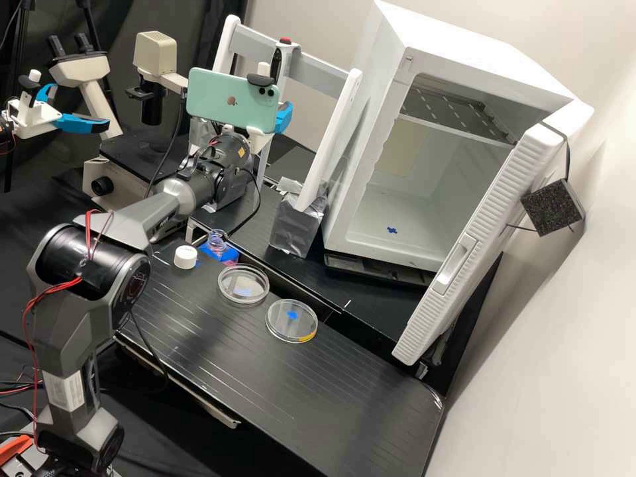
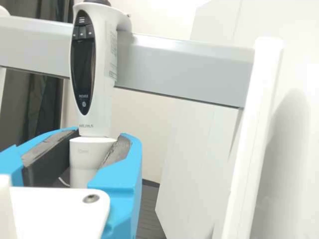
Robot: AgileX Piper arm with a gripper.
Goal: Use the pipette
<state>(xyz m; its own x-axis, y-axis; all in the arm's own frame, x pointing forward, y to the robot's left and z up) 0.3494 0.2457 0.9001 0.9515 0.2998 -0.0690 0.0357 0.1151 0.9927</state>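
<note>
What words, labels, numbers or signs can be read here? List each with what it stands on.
Pipette, front, side and lower barrel: print too small to quote surely.
Phone: a logo without words.
Arm, pale label: too small to read.
White cap, top: marks too small to read.

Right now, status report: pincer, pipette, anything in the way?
Pincer around lower part of pipette, grip unclear. Pipette upright at rack crossbar. Crossbar close behind, might snag it.

Smooth, glossy plastic pipette [image 2: 101, 69].

The black-screened white pipette [image 2: 103, 59] is upright by the crossbar [image 2: 184, 68].
</note>
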